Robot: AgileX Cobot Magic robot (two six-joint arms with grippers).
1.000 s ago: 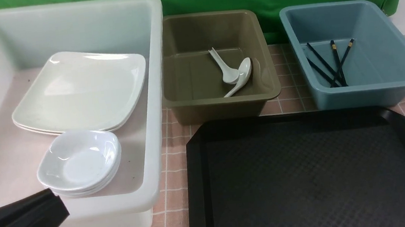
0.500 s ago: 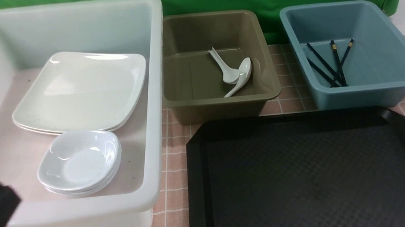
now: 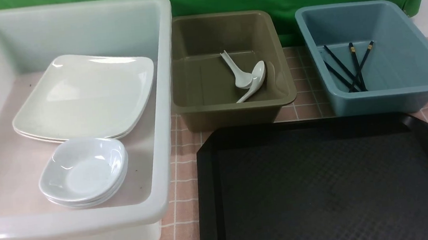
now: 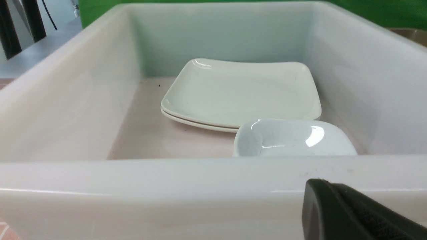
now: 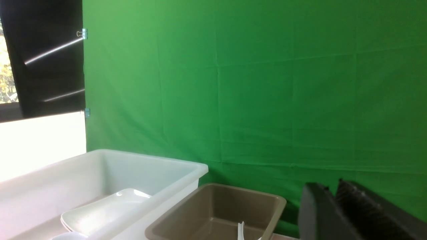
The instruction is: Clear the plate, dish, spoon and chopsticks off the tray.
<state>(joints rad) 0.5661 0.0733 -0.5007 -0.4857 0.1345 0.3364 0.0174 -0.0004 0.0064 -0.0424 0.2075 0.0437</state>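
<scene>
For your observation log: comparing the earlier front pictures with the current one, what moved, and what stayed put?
The left arm drew back toward the robot, out of the white bin; only a sliver of it shows at the frame's lower left corner. Plates, small dishes, spoons, chopsticks and the bare tray stayed put.

the large black rectangular plastic tray (image 3: 332,187) with cut corners and a diamond-textured floor lies flat at the front right. two glossy cream-white rounded-square plates (image 3: 84,96) sit stacked in the white tub, with a stack of small bluish-white dishes (image 3: 84,171) just in front. two white glossy soup spoons (image 3: 249,77) lie crossed in the olive tub, and thin black gold-banded chopsticks (image 3: 349,66) lean in the blue tub.
</scene>
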